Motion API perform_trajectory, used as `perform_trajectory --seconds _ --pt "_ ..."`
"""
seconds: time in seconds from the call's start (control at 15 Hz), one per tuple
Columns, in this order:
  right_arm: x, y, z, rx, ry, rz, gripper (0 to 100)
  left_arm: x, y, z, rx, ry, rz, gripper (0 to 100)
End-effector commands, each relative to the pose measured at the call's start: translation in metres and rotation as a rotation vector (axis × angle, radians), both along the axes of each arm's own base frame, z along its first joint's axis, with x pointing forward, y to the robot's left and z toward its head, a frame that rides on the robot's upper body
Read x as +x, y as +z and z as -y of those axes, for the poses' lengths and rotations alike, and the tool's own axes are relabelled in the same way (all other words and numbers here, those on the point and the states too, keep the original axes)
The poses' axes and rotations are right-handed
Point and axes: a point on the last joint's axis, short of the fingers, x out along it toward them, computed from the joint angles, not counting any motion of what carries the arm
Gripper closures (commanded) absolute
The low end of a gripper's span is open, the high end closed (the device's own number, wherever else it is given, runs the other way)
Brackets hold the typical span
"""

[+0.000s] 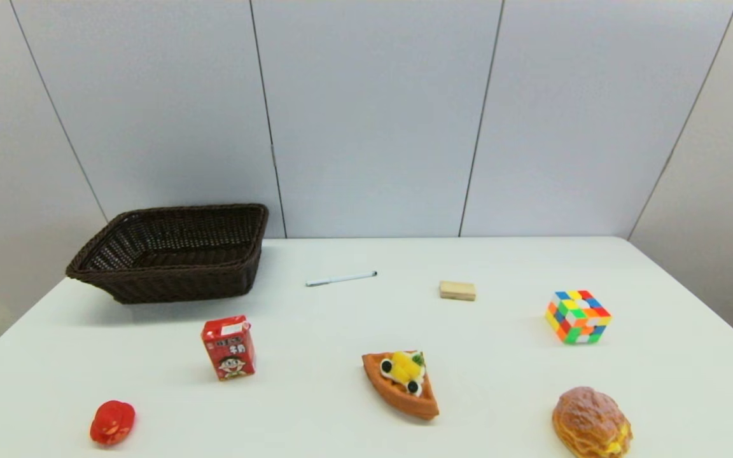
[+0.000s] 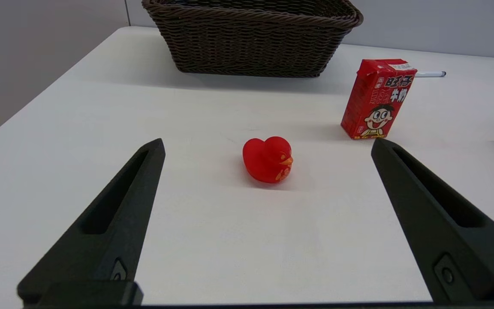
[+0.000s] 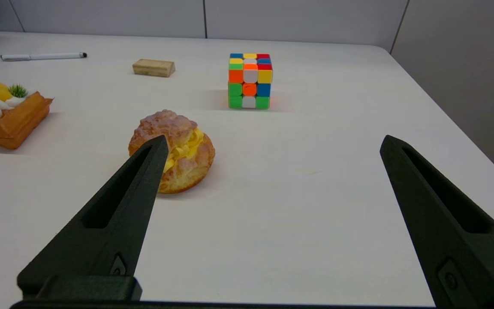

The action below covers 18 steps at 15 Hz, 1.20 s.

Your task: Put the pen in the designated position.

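The pen [image 1: 341, 278] is a thin white stick with a dark tip, lying flat on the table's far middle, just right of the basket. It also shows in the right wrist view as the pen [image 3: 43, 56], and its tip end peeks out behind the milk carton as the pen [image 2: 430, 74]. Neither arm appears in the head view. My left gripper [image 2: 267, 143] is open near the table's front left, with the red duck ahead of it. My right gripper [image 3: 272, 141] is open near the front right, beside the cream puff. The designated position has no mark that I can see.
A dark wicker basket [image 1: 175, 251] stands at the back left. A red milk carton [image 1: 228, 348], red duck [image 1: 112, 422], waffle slice [image 1: 403, 383], cream puff [image 1: 592, 422], wooden block [image 1: 457, 291] and colour cube [image 1: 577, 316] are spread over the table.
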Motion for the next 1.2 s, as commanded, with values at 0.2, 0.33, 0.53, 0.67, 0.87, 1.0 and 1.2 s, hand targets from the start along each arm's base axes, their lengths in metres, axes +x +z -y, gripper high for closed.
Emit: perform_trajectory --seconds 0.2,0.33,0.53,0.67,0.87,1.0,1.2 --pt "0.000 0.000 0.000 -0.001 0.001 0.000 0 0.000 0.000 0.000 -0.001 0.001 0.001 0" --pt "0.000 0.000 0.000 -0.001 0.001 0.000 0 0.000 0.000 0.000 -0.001 0.002 0.001 0" --pt "0.000 0.000 0.000 0.001 0.001 0.000 0 0.000 0.000 0.000 -0.001 0.001 0.001 0" --pt "0.000 0.000 0.000 0.001 0.001 0.000 0 0.000 0.000 0.000 -0.003 0.001 0.003 0" --pt "0.000 0.000 0.000 0.001 0.001 0.000 0 0.000 0.000 0.000 -0.003 0.002 0.001 0" --pt "0.000 0.000 0.000 0.001 0.001 0.000 0 0.001 0.000 0.000 -0.006 0.008 -0.014 0" --pt "0.000 0.000 0.000 -0.001 0.001 0.000 0 0.010 0.048 0.000 0.018 -0.005 -0.076 0"
